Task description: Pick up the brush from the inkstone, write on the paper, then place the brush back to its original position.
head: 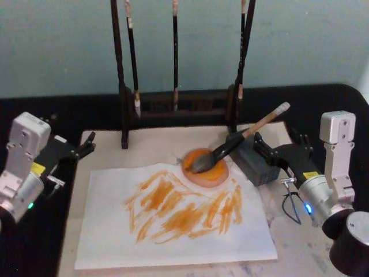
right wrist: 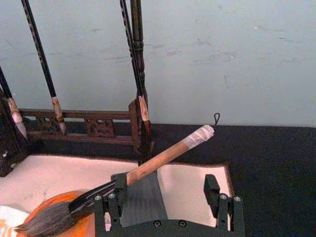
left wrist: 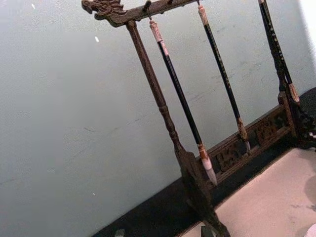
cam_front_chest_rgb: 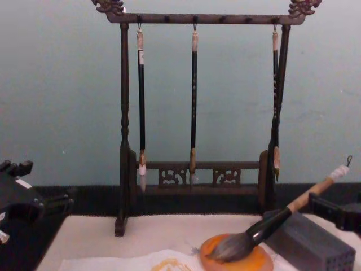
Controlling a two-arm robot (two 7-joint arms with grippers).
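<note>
The brush lies tilted, its bushy bristles in the round orange inkstone and its tan handle leaning across the grey block. In the right wrist view the brush slants up past one finger of my right gripper, which stands open beside the block without holding the handle. From the head view my right gripper sits just right of the block. The white paper with orange strokes lies in front of the inkstone. My left gripper rests open at the mat's left edge, away from everything.
A dark wooden rack with three thin hanging brushes stands along the back of the beige mat. The black tabletop runs down both sides. The grey block sits at the mat's right.
</note>
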